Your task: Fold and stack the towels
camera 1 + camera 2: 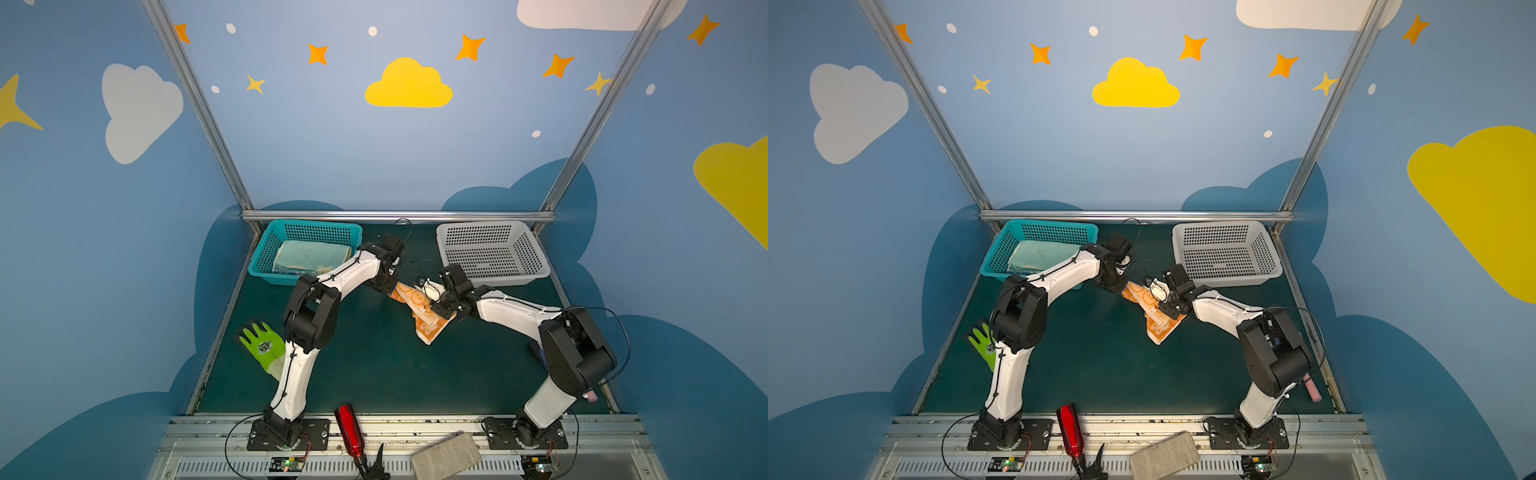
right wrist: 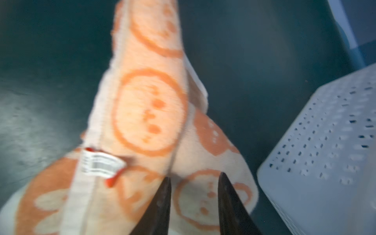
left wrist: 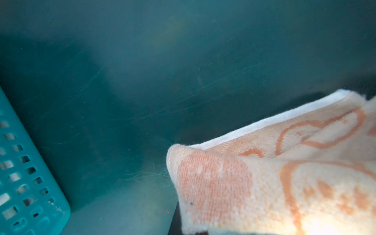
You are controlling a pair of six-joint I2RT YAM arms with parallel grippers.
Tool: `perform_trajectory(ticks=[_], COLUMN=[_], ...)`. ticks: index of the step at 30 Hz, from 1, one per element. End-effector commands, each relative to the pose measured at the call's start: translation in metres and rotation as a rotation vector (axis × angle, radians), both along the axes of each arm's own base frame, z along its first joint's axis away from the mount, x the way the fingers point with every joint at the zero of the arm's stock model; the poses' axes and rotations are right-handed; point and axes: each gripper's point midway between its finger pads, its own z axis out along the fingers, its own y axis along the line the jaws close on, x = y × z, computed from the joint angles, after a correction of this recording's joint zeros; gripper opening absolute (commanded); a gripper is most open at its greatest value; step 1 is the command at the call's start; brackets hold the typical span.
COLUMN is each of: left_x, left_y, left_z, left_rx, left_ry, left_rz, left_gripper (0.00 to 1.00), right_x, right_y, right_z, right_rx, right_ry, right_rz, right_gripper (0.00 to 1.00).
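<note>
Claws first: the left claw (image 1: 390,289) is clenched on one end of the orange towel (image 1: 424,322). It seems to hold this end up so that the cloth stretches in a long band and does not lie in a heap. The right claw (image 2: 195,177) meets the same towel further along. Its two dark tips stand a little apart with cloth in the gap, near the white label (image 2: 99,163), but I cannot tell whether it already bites. I judge that it wants a second hold, so both arms can spread the towel flat for folding. Below the right claw the loose end hangs toward the bench (image 1: 374,374). Just behind the left claw stands the blue basket (image 1: 266,253) with a folded towel (image 1: 309,257) inside, probably the stack. Behind the right claw stands the white basket (image 1: 536,270), close enough to hinder a wide swing. Well away from both claws lies a green glove (image 1: 262,345), no part of this work.
</note>
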Motion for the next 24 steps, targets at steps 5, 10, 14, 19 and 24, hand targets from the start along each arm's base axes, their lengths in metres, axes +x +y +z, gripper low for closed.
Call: perform_trajectory(ticks=[5,10,14,19,24], left_x=[-0.005,-0.006,-0.006,-0.006,-0.006], left_y=[0.008,0.008,0.007,0.004,0.003], left_z=[-0.016,-0.018,-0.018,-0.019,-0.020], left_rx=[0.068,0.067,0.062,0.044,0.036], left_ry=[0.053,0.056,0.056,0.058,0.060], left_rz=[0.018,0.014,0.012,0.011,0.009], left_gripper=[0.04,0.04,0.04,0.04,0.04], right_x=[0.000,-0.028,-0.066,-0.092,-0.088], right_y=[-0.003,0.009,0.020,0.022,0.023], right_z=[0.001,0.027,0.026,0.005,-0.009], right_rx=[-0.014,0.043,0.003,-0.086,-0.145], right_ry=[-0.026,-0.114,-0.129,-0.126,-0.128], right_rz=[0.005,0.134,0.353,0.496,0.423], right_gripper=[0.35,0.36,0.39,0.40,0.40])
